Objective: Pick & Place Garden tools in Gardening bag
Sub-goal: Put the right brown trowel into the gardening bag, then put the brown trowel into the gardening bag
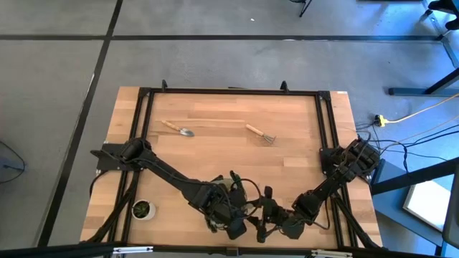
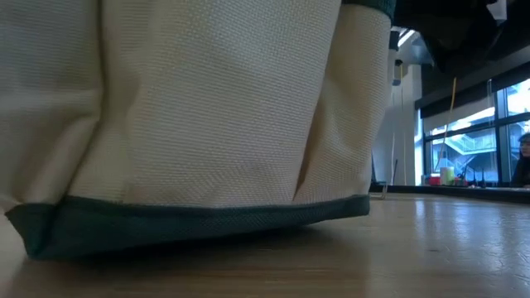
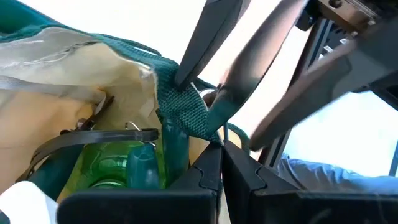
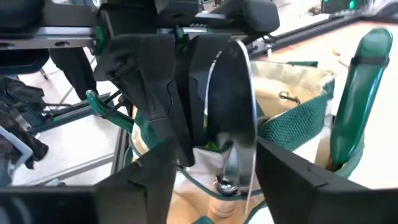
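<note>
I see a wooden table on grey floor, two tools lying loose, trowel and fork, one potted plant, gardening bag at near edge, left gripper clamped on bag's rim, right gripper fingers apart over bag.

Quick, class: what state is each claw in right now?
Left claw: closed on the gardening bag trim.
Right claw: open, trowel between its fingers.

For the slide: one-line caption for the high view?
Both arms meet over the bag at the table's near edge; trowel and fork still lie far off.
</note>
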